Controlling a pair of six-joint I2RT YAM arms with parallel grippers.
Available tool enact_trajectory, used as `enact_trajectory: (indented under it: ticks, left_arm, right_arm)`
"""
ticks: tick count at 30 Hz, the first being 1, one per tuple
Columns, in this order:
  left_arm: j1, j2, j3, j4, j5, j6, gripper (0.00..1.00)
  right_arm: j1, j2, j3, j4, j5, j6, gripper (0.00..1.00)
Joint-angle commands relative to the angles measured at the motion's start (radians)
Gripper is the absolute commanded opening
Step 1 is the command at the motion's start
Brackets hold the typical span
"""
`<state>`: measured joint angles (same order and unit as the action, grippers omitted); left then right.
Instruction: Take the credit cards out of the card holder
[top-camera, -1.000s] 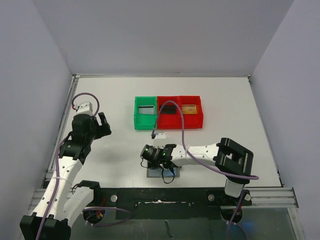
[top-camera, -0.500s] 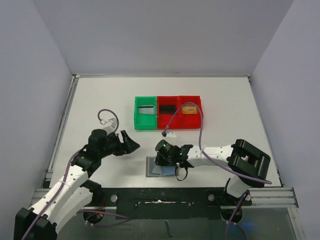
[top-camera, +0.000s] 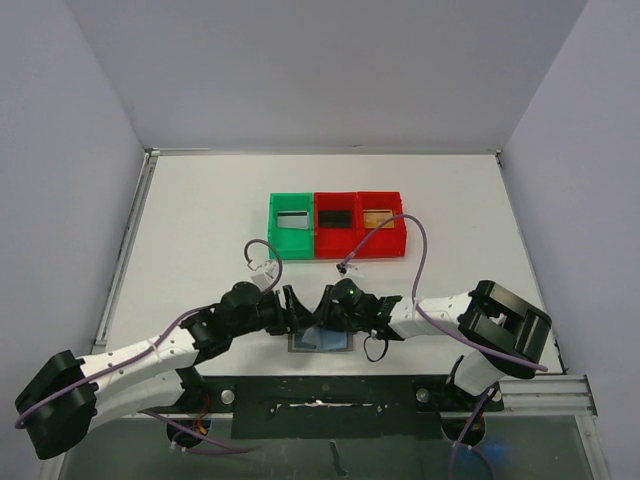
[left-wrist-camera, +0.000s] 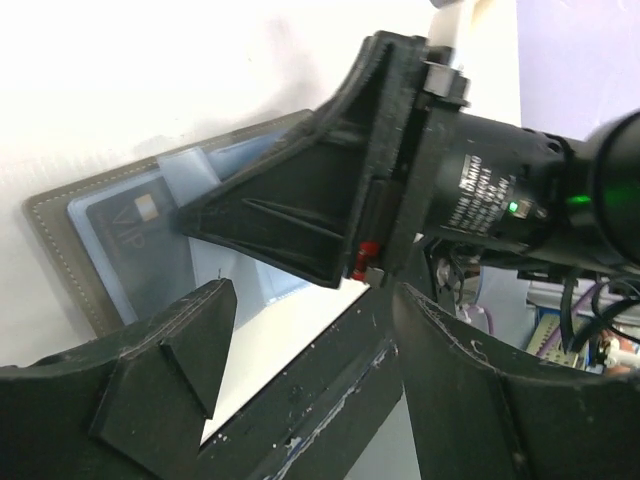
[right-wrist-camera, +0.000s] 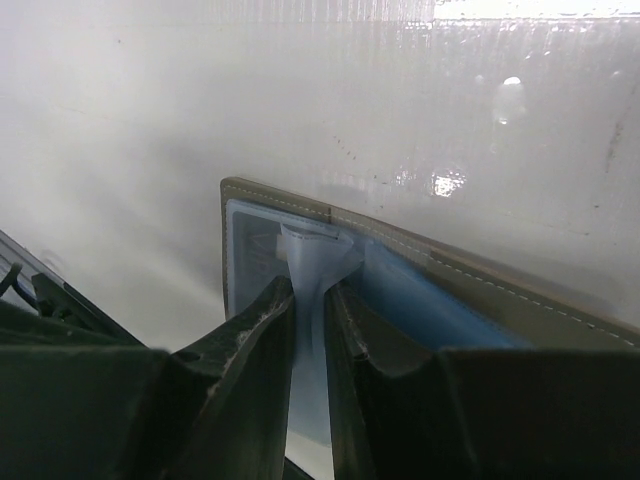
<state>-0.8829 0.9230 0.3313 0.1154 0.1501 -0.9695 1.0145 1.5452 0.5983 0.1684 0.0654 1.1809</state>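
Observation:
The card holder (top-camera: 322, 341) lies open near the table's front edge, grey outside with bluish pockets inside. My right gripper (right-wrist-camera: 310, 296) is shut on a thin translucent pocket flap (right-wrist-camera: 316, 256) of the card holder (right-wrist-camera: 500, 292) and holds it up off the wallet. A dark credit card (left-wrist-camera: 150, 248) with a gold chip sits under a clear pocket of the card holder (left-wrist-camera: 60, 225). My left gripper (left-wrist-camera: 315, 300) hovers open just left of the holder with nothing between its fingers. From above, the left gripper (top-camera: 297, 312) and the right gripper (top-camera: 322, 318) nearly meet over the wallet.
Behind the wallet stand a green bin (top-camera: 274, 228) and two red bins (top-camera: 322, 232) (top-camera: 402, 228) in a row, each holding a flat card. The black front rail (top-camera: 320, 390) runs just below the wallet. Purple cables loop off both wrists.
My left arm has swung from the far left in to the wallet, its jaws narrowing a little. My right gripper has shut on the pocket flap and the wallet's blue inside now shows.

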Motion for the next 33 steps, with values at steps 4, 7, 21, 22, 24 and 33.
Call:
enact_trajectory:
  ticks: [4, 7, 21, 22, 24, 33]
  left_arm:
    - [-0.011, 0.011, -0.022, 0.078, -0.090, -0.060, 0.62]
    - [-0.011, -0.019, -0.050, 0.077, -0.087, -0.084, 0.62]
    - [-0.015, -0.016, -0.195, 0.270, -0.013, -0.150, 0.42]
    - [-0.016, -0.002, -0.200, 0.302, -0.011, -0.151, 0.42]
    - [-0.015, 0.040, -0.221, 0.387, -0.004, -0.160, 0.42]
    - [-0.015, 0.195, -0.178, 0.489, 0.071, -0.113, 0.41]
  right_arm:
    - [-0.007, -0.018, -0.015, 0.079, -0.009, 0.031, 0.20]
    - [-0.008, -0.027, -0.025, 0.085, -0.006, 0.035, 0.20]
    - [-0.008, -0.031, -0.042, 0.104, -0.008, 0.045, 0.21]
    - [-0.008, -0.031, -0.042, 0.104, -0.009, 0.045, 0.21]
    - [-0.007, -0.036, -0.040, 0.105, -0.012, 0.041, 0.22]
    - [-0.017, -0.085, -0.006, 0.080, -0.055, -0.034, 0.25]
